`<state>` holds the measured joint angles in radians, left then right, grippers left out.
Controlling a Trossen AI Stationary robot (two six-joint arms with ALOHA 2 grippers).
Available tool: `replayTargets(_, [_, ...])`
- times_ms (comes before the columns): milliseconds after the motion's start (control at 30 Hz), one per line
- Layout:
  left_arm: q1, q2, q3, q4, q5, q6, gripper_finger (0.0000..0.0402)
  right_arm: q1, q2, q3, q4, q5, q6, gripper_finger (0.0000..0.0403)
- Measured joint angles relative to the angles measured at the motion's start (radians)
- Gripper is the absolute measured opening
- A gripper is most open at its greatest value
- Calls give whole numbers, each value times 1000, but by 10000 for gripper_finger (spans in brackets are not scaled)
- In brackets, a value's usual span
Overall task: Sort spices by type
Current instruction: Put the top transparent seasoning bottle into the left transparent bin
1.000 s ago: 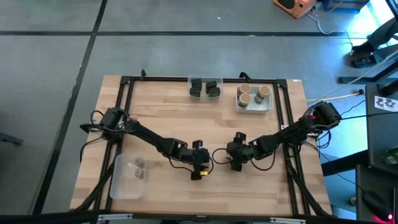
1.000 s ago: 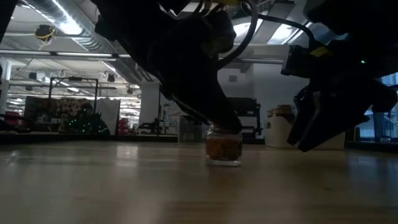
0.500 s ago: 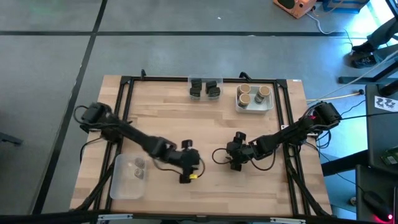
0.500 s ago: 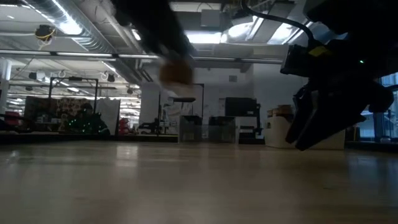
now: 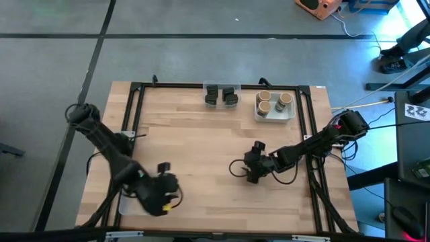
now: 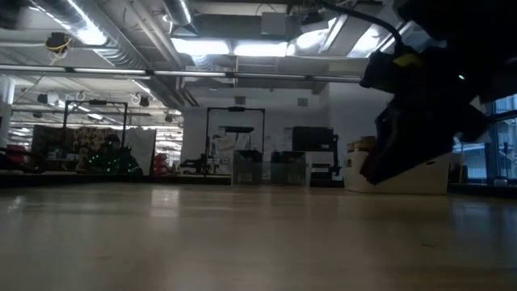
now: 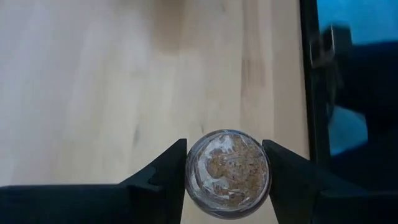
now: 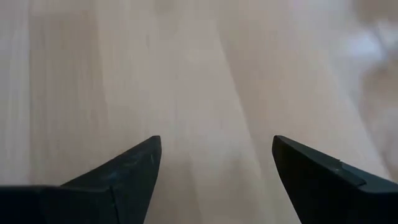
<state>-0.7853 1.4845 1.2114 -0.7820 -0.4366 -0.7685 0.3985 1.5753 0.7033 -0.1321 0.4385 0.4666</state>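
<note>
Wooden table (image 5: pixel 201 134), dark boxy jars (image 5: pixel 222 95), clear trays (image 5: pixel 274 112) on it

Clear tray (image 5: pixel 127 205) at the near left table corner: largely covered by the left gripper (image 5: pixel 163 195) in the high view; its contents cannot be made out.
Small jar (image 7: pixel 227 171) between the left fingers: close to the left wrist picture's edge; its lid is not shown.
Right gripper (image 6: pixel 416 137): seen only as a dark silhouette in the low view, cropped at the edge.
Dark jars (image 5: pixel 222 95) at the far edge: too small for detail to be told.
Right wrist view: the table surface (image 8: pixel 205 74) is blurred.
</note>
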Motion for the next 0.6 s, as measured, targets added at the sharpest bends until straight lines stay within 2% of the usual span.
replayTargets(400, [-294,1,-43,-227,-63,-457,163,0,0,0,85,97,18,308])
replayTargets(600, [-388,2,-106,-226,-103,-600,163,0,0,0,83,138,32,308])
